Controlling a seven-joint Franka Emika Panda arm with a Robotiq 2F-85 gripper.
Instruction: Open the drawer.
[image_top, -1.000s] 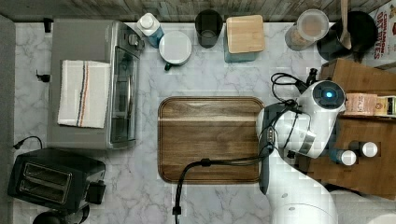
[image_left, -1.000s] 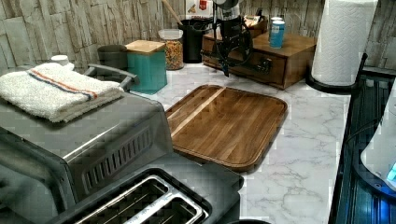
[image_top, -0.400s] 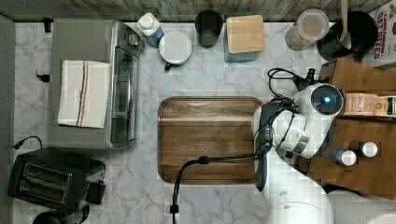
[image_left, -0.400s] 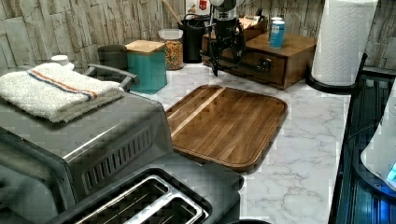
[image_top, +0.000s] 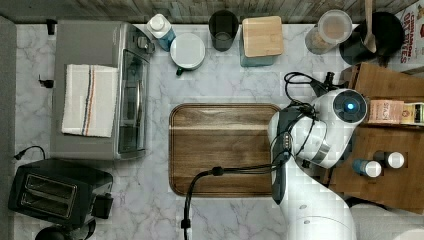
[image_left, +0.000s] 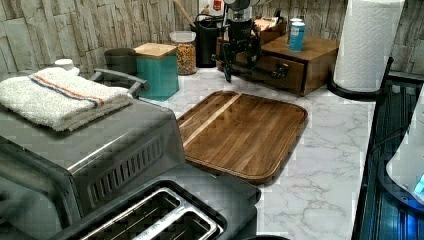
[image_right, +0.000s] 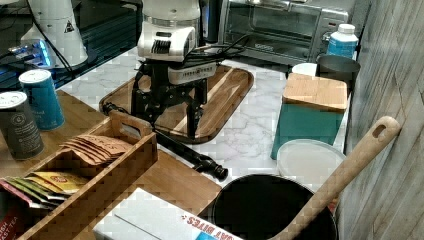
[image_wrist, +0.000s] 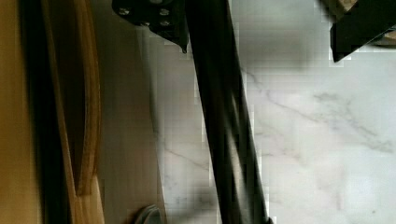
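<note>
- We see the drawer (image_left: 280, 70) set in a low medium-brown wooden cabinet (image_left: 310, 50) that stands on the marble counter (image_left: 320, 150); in the left view it lies past the far end of the tray, beside the paper towel roll (image_left: 367, 42).
- Its long handle (image_right: 187, 152) is a round black metal bar with a knobbed end — it runs along the drawer front, and in the wrist view it crosses the veined white marble as a dark rod (image_wrist: 224, 116).
- The tray (image_top: 222, 147) is dark, streaked wood, flat, with rounded corners and a raised rim.
- A teal canister with a pale wooden lid (image_right: 312, 110) and a ribbed white towel with a red and blue stripe (image_top: 90, 100) on the brushed-steel toaster oven (image_top: 100, 90) fill out the counter.
- The gripper (image_right: 165, 120) hangs fingers-down at the drawer front, between tray and cabinet.
- Its black fingers stand moderately apart, one on either side of the bar; in the wrist view one fingertip (image_wrist: 173, 28) sits just beside the bar and the other (image_wrist: 357, 32) lies well off it.
- Whether the near finger really touches the bar we cannot quite tell — nothing is clamped between the pads.
</note>
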